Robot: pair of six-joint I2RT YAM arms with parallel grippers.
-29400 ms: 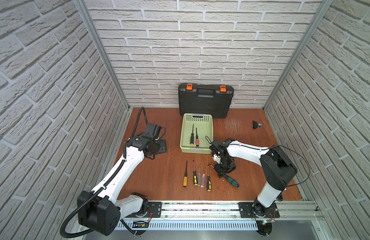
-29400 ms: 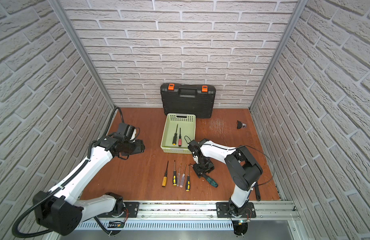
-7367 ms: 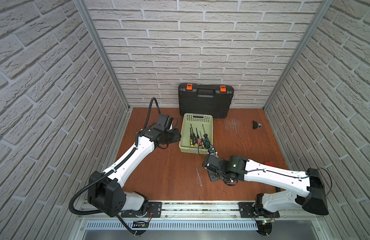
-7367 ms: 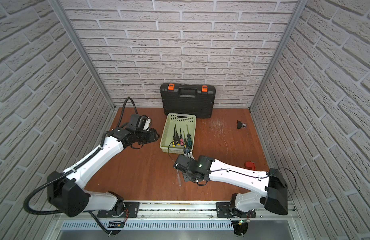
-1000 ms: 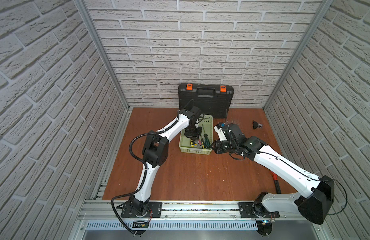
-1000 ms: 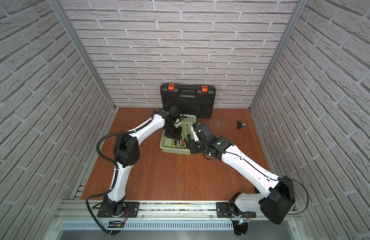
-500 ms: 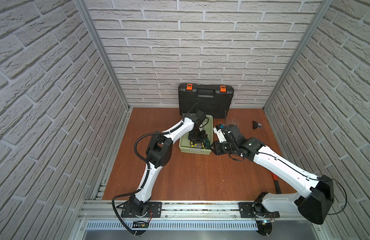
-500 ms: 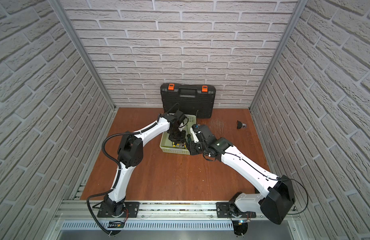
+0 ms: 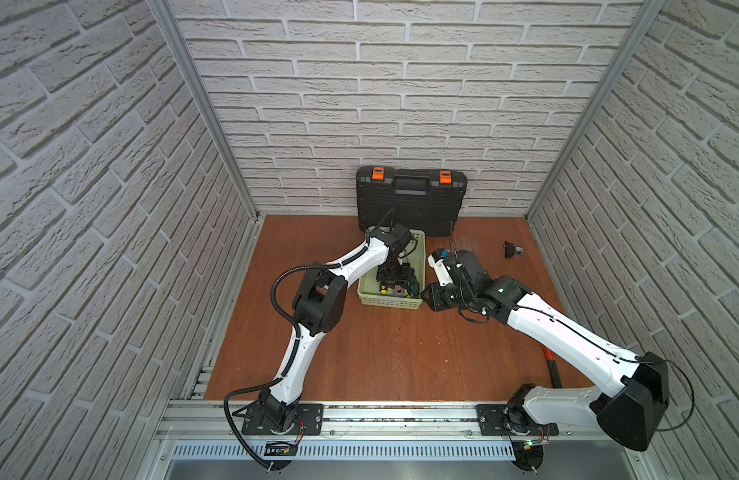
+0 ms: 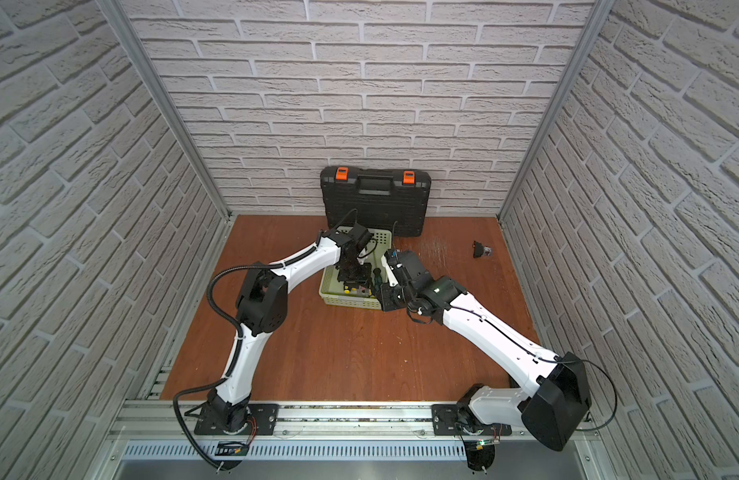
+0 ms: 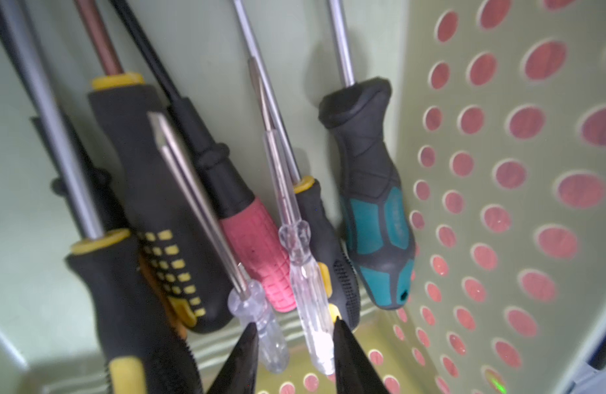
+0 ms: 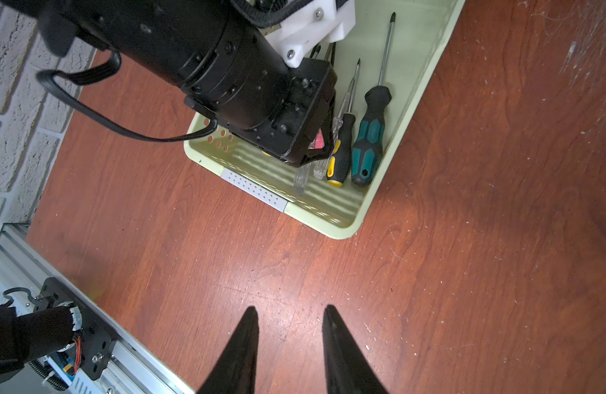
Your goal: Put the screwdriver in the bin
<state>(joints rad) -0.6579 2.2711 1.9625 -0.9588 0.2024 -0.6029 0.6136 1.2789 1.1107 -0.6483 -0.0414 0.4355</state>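
Left hand (image 11: 293,327) low in bin (image 11: 199,41), jaws narrow, seemingly gripping nothing; clear screwdriver (image 11: 308,290) lies on bin floor between its fingertips, so lift straight up, no sideways drag across neighbouring handles (image 11: 253,245); right hand (image 12: 290,308) narrow, empty, beside bin.

Approx. 7+ screwdrivers (image 11: 373,221), 1 bin (image 9: 390,301), 1 blk tool case (image 9: 411,203).

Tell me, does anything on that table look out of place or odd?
Two strays lie outside the bin: a small black part alone near the right wall, and a red-and-black tool partly hidden by the right arm. The screwdrivers lie together inside the bin.
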